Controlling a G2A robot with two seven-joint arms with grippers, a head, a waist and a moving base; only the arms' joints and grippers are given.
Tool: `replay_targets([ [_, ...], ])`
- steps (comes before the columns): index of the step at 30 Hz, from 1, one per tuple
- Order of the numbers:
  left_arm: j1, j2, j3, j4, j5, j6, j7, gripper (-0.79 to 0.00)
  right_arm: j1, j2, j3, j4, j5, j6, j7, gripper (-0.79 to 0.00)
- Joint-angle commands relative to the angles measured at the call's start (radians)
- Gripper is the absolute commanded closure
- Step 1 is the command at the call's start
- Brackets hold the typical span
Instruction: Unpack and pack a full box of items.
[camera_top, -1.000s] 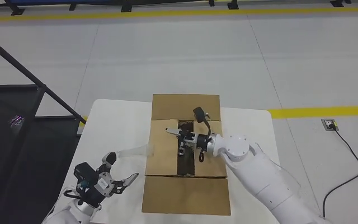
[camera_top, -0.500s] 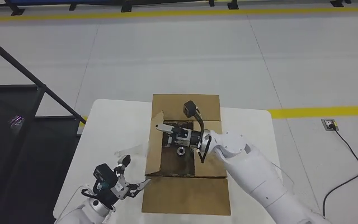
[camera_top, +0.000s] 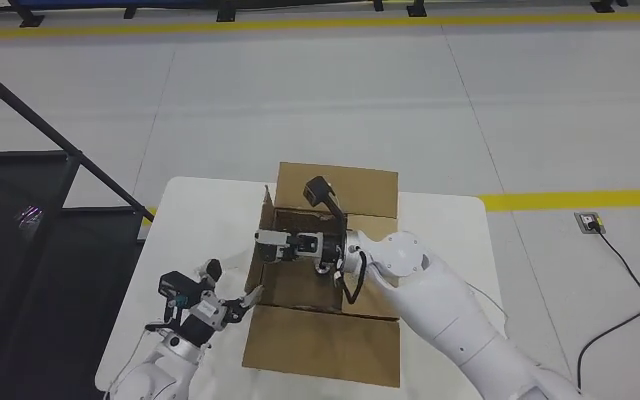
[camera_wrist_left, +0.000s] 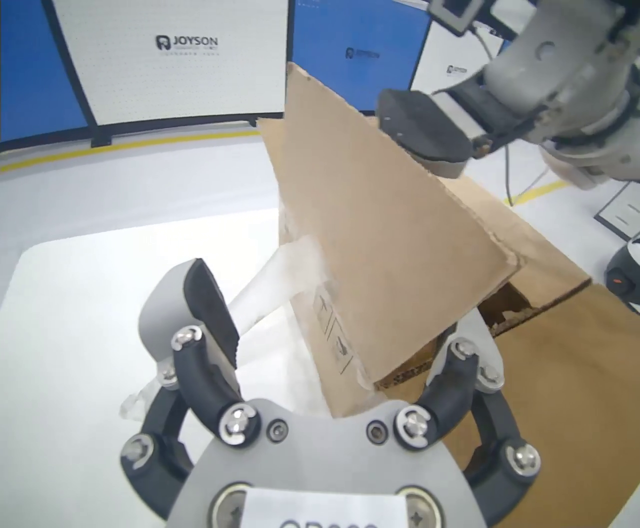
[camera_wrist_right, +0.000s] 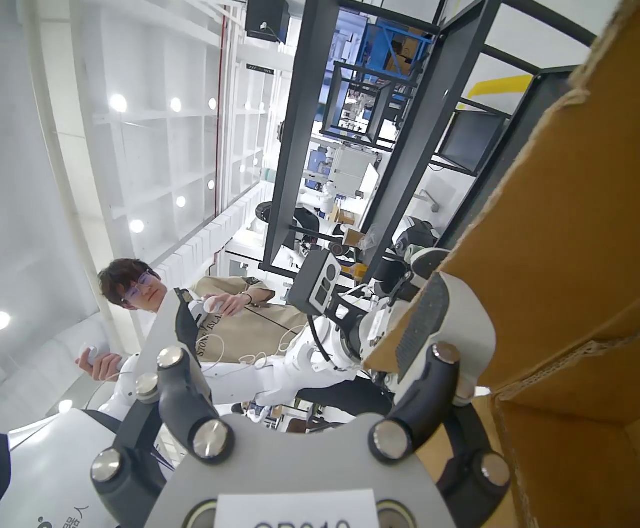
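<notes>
Raised since earlier: box flap at 9 o'clock. Spread wide: right gripper, left gripper. On table: strip, possibly tape.

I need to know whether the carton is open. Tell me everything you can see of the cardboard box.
The cardboard box is plain brown corrugated, standing on the white table. Its far and near flaps lie folded outward. The left side flap stands raised, with one finger of the open right gripper against its edge. Clear tape hangs off it by the left gripper.

Box on table; right pincer at left flap, left pincer beside near-left corner.
</notes>
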Motion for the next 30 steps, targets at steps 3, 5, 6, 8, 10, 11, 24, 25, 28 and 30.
replay_targets([
  [3, 0.011, -0.002, -0.024, 0.019, -0.020, 0.036, 0.010, -0.785, -0.013, 0.000, 0.012, -0.010, -0.015, -0.023, 0.011, -0.785],
  [5, 0.011, -0.003, -0.042, 0.032, -0.039, 0.043, 0.010, -0.785, -0.021, 0.001, 0.020, -0.018, -0.027, -0.025, 0.014, -0.785],
  [6, 0.011, -0.003, -0.052, 0.037, -0.049, 0.047, 0.009, -0.785, -0.025, 0.003, 0.025, -0.023, -0.033, -0.026, 0.014, -0.785],
  [8, 0.012, -0.003, -0.069, 0.043, -0.061, 0.057, 0.012, -0.785, -0.036, 0.006, 0.035, -0.032, -0.044, -0.027, 0.018, -0.785],
  [10, 0.015, -0.003, -0.085, 0.047, -0.075, 0.065, 0.013, -0.785, -0.049, 0.010, 0.048, -0.041, -0.055, -0.029, 0.021, -0.785],
  [11, 0.016, -0.004, -0.092, 0.050, -0.080, 0.067, 0.011, -0.785, -0.055, 0.012, 0.054, -0.046, -0.060, -0.030, 0.023, -0.785],
  [24, -0.026, -0.004, -0.132, 0.170, -0.078, 0.084, -0.078, -0.785, -0.214, 0.059, 0.182, -0.248, -0.079, -0.124, 0.106, -0.785],
  [25, -0.028, -0.003, -0.134, 0.175, -0.076, 0.080, -0.081, -0.785, -0.233, 0.065, 0.199, -0.277, -0.105, -0.136, 0.095, -0.785],
  [28, -0.030, -0.002, -0.140, 0.187, -0.058, 0.066, -0.091, -0.785, -0.309, 0.082, 0.257, -0.356, -0.261, -0.153, -0.026, -0.785],
  [30, -0.030, -0.001, -0.144, 0.190, -0.046, 0.056, -0.098, -0.785, -0.309, 0.082, 0.257, -0.356, -0.261, -0.153, -0.026, -0.785],
])
